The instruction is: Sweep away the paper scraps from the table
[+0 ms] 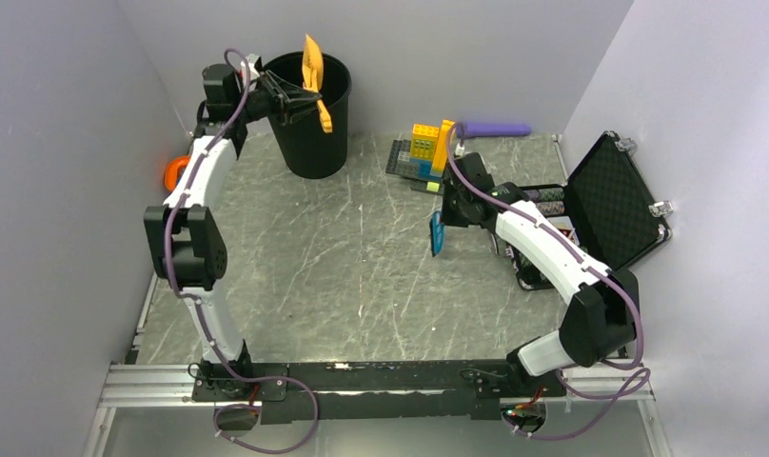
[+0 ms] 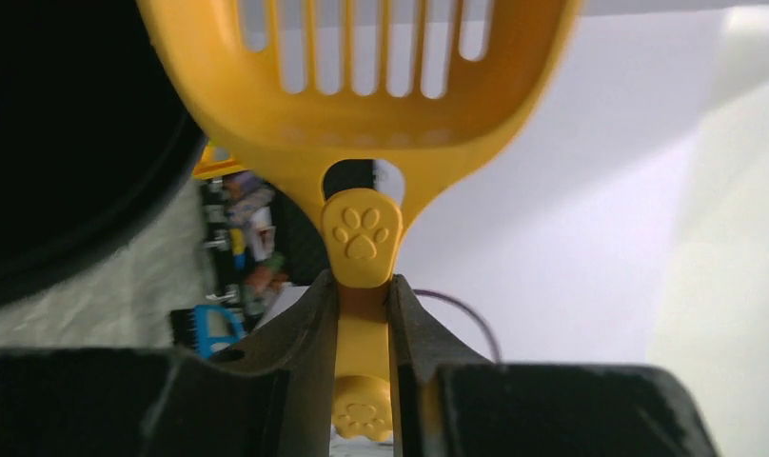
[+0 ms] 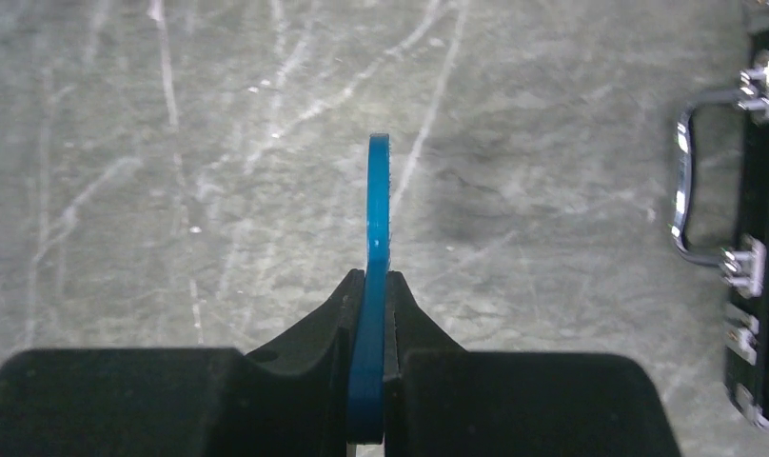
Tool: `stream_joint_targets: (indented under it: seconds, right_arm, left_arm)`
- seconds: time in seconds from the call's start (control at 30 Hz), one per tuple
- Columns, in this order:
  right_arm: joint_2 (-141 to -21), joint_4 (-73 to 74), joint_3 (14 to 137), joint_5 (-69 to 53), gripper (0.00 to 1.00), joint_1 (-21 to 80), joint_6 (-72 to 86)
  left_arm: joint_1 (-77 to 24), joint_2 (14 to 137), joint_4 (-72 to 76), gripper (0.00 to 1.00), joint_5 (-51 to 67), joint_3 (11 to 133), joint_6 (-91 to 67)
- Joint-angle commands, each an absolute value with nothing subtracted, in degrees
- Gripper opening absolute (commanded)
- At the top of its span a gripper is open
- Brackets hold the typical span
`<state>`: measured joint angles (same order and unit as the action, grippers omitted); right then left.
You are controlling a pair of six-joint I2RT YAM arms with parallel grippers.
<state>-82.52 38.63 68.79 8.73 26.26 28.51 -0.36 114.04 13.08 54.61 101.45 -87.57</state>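
left claw (image 2: 364, 314) clenched on the scoop (image 2: 362, 95), held over the bin (image 1: 309, 143). right claw (image 3: 369, 314) grips a blue tool (image 3: 378, 209) above the table (image 1: 314, 257). no scraps show there; probably all binned, so sweeping looks nearly done.

This looks like a robot lab. The table (image 1: 362, 267) is boxed in by plain pale walls (image 1: 67, 143) on three sides. Along its near edge metal rails (image 1: 152, 386) are fixed. The left arm (image 1: 205, 171) and the right arm (image 1: 542, 243) are bolted there, with purple wires (image 1: 266, 438) looped around them. A yellow scoop (image 2: 362, 95) is held between the left fingers (image 2: 309, 324), and a blue brush (image 3: 376, 219) between the right fingers (image 3: 324, 319). A black bin (image 1: 314, 152) is seen right by the left fingers. Toy bricks (image 1: 421, 148) are stacked behind the right fingers, and an open black case (image 1: 609, 200) is set to their right.
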Motion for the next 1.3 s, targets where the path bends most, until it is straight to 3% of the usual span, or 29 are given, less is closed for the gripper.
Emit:
stream_joint_targets:
  seconds: [0.0, 0.2, 0.37, 0.67, 0.87, 1.0, 1.03, 1.07, 1.13, 1.27]
  right_arm:
    - [-84.0, 32.7, 74.4, 1.2, 0.0, 25.9, 26.7]
    - [-85.8, 25.4, 76.4, -5.8, 0.0, 25.6, 29.2]
    - [-85.4, 18.3, 72.5, -10.1, 0.0, 22.7, 36.4]
    - [-87.6, -6.3, 54.2, -27.6, 0.0, 13.9, 58.4]
    - [-88.5, -15.3, 49.5, -28.5, 0.0, 13.6, 60.1]
    - [-93.4, -19.1, 53.8, -31.7, 0.0, 13.7, 61.4]
    - [-94.9, -19.6, 55.7, -32.7, 0.05, 13.7, 62.0]
    - [-96.0, -19.1, 57.6, -33.1, 0.23, 13.7, 62.7]
    - [-97.1, -13.5, 60.9, -30.7, 0.97, 13.7, 65.1]
    - [-96.7, -3.7, 63.8, -27.3, 1.0, 13.4, 59.0]
  left_arm:
    - [-2.2, 103.4, -27.7, 0.0, 49.1, 108.4, -49.8]
    - [-7.6, 94.6, -48.4, 0.0, 28.2, 99.3, -28.2]
    - [-14.9, 85.6, -50.0, 0.01, 14.8, 85.4, -22.6]
    - [-21.8, 82.2, -44.3, 0.0, 9.8, 67.3, -23.6]
    - [-23.5, 87.5, -41.7, 0.0, 8.7, 68.3, -22.5]
    - [-24.2, 92.2, -42.7, 0.0, 7.5, 72.6, -20.8]
    - [-24.3, 93.2, -43.2, 0.0, 7.1, 73.7, -20.4]
    - [-24.3, 94.0, -43.6, 0.0, 6.7, 74.9, -20.0]
    - [-24.4, 95.0, -44.2, 0.0, 6.0, 77.2, -19.4]
    - [-24.4, 95.6, -44.6, 0.0, 5.7, 78.4, -18.9]
